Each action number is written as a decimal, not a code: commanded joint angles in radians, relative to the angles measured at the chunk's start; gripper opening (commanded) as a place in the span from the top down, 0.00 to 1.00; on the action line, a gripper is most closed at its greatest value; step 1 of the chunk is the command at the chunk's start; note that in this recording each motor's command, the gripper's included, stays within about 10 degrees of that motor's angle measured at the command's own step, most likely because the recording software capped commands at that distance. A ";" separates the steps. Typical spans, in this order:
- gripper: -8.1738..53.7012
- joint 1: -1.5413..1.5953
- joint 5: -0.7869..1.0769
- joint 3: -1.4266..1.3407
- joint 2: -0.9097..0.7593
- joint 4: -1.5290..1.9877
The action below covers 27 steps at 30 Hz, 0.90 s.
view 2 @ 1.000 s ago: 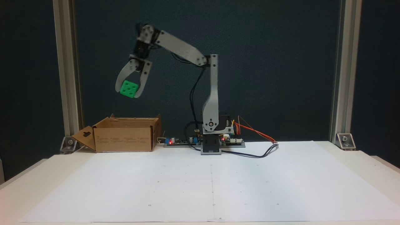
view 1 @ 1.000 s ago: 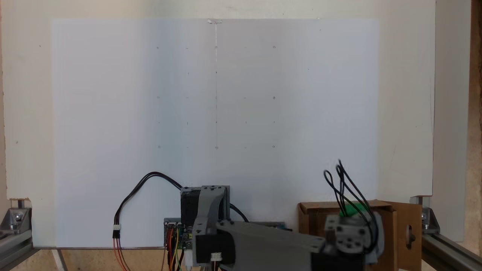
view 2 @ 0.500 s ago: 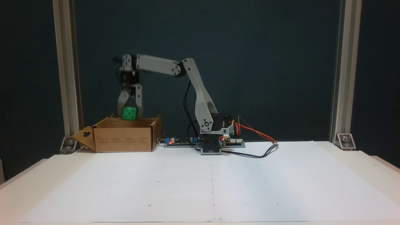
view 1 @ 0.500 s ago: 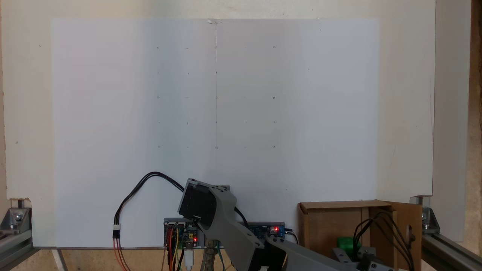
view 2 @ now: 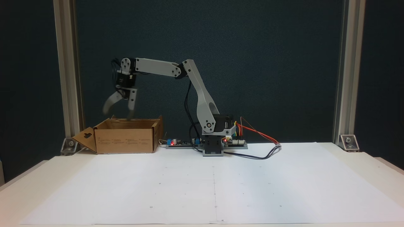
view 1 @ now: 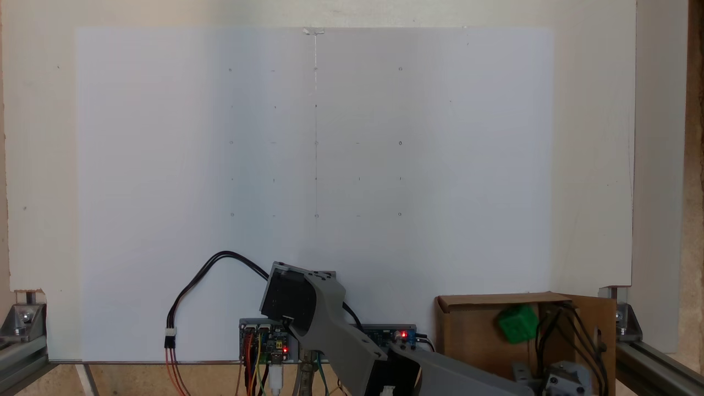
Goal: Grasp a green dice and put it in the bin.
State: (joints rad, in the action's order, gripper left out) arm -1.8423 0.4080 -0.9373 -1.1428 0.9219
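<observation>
Release step, as you had it. Your gripper [view 2: 118, 115] hung just above the open top of the bin [view 2: 124, 140], jaws spread wide with nothing between them; one finger swung out toward the left of that fixed view, the other pointed almost straight down at the rim.

The green dice [view 1: 517, 323] showed in a fixed view inside the bin [view 1: 473, 330], tilted on a corner near the far wall, slightly blurred. Whether it was at rest or tumbling, you could not tell from that.

Judged: the drop was made, and the task was all but done.

Next move, as a judgement: you needed to lift the arm [view 2: 202, 97] straight up clear of the cardboard walls before swinging away, so a spread finger did not catch a flap. Watch the wrist cables [view 1: 572, 335] over the box too.
</observation>
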 commanded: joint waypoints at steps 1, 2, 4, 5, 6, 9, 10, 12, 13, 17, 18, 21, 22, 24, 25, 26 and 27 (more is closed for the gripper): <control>0.21 0.060 -0.081 0.049 -0.101 -0.055; 0.21 0.097 -0.107 0.049 -0.137 -0.055; 0.21 0.187 -0.161 0.049 -0.195 -0.052; 0.21 0.242 -0.181 0.049 -0.224 -0.051; 0.21 0.301 -0.210 0.049 -0.247 -0.051; 0.20 0.499 -0.267 0.046 -0.291 -0.051; 0.20 0.565 -0.285 0.044 -0.299 -0.051; 0.19 0.701 -0.305 0.035 -0.318 -0.049; 0.19 0.764 -0.314 0.026 -0.322 -0.051; 0.16 1.011 -0.350 -0.026 -0.368 -0.052; 0.16 1.074 -0.354 -0.051 -0.393 -0.054; 0.16 1.258 -0.370 -0.140 -0.474 -0.057; 0.16 1.321 -0.371 -0.181 -0.508 -0.063; 0.16 1.436 -0.373 -0.256 -0.561 -0.071; 0.16 1.489 -0.376 -0.304 -0.597 -0.094; 0.16 1.540 -0.377 -0.365 -0.632 -0.133; 0.16 1.588 -0.377 -0.434 -0.670 -0.183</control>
State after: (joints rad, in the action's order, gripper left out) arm -0.3114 0.0782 -1.3668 -1.7457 0.8345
